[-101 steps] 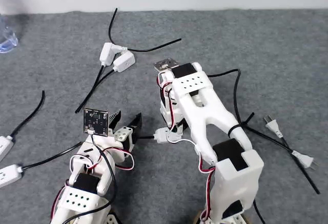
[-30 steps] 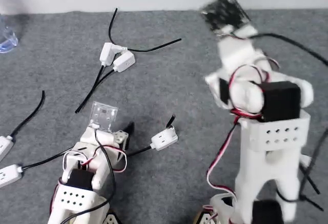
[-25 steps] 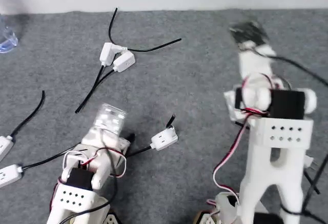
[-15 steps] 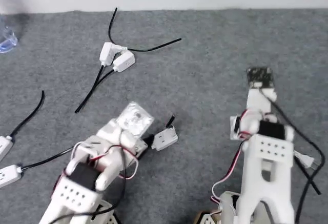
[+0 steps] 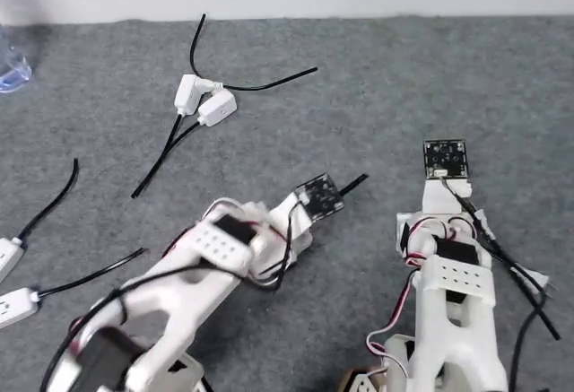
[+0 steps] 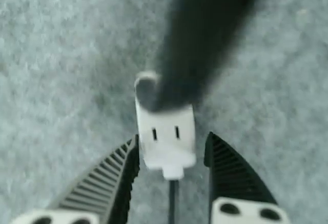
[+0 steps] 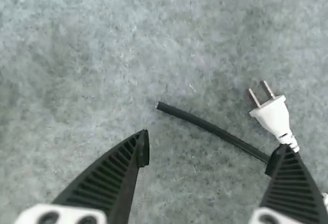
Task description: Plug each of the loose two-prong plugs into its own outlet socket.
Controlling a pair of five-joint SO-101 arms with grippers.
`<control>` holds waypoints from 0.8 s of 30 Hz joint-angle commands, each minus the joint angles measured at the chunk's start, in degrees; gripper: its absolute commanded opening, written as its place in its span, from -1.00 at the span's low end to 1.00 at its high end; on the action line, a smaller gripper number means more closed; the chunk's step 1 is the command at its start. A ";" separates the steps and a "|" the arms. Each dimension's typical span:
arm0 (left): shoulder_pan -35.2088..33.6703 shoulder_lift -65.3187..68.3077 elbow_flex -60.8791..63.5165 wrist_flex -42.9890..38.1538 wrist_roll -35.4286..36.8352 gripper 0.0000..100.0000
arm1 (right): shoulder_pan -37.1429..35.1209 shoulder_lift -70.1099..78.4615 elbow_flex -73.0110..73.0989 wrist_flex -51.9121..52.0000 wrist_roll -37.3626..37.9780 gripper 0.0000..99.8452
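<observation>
A white outlet socket [image 6: 165, 137] with two slots lies on the grey carpet between the fingers of my left gripper [image 6: 172, 141], which is open and close on both sides of it. A blurred black cable [image 6: 205, 34] rises over the socket's far end. In the high view the left arm [image 5: 215, 248] reaches to the carpet's middle and covers the socket. My right gripper [image 7: 212, 142] is wide open over bare carpet. A white two-prong plug [image 7: 271, 114] lies beside one fingertip, with a black cable end [image 7: 160, 105] between the fingers. Another plug [image 5: 531, 276] lies by the right arm [image 5: 453, 275].
Two white joined plug-and-socket pieces [image 5: 202, 100] with black cables lie at the back left. Two more white sockets [image 5: 13, 305] sit at the left edge. A clear plastic object [image 5: 11, 65] is at the far left. Black cables trail along the right edge.
The left arm has swung forward and to the right, over the socket in the middle. The right arm has dropped from raised to low over the carpet by the plugs on the right.
</observation>
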 commanded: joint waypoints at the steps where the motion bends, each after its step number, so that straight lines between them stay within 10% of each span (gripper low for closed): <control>1: 0.18 4.57 -7.08 2.11 -0.53 -0.60 | 0.22 -1.54 -0.53 -1.80 0.35 -0.31; 16: -0.53 12.75 -14.73 11.25 -7.82 -0.97 | -0.22 -1.63 0.97 -3.91 0.35 -0.31; 24: -17.14 -4.66 -23.87 21.45 -12.22 -0.98 | -1.36 -1.63 1.76 -4.62 0.44 -0.31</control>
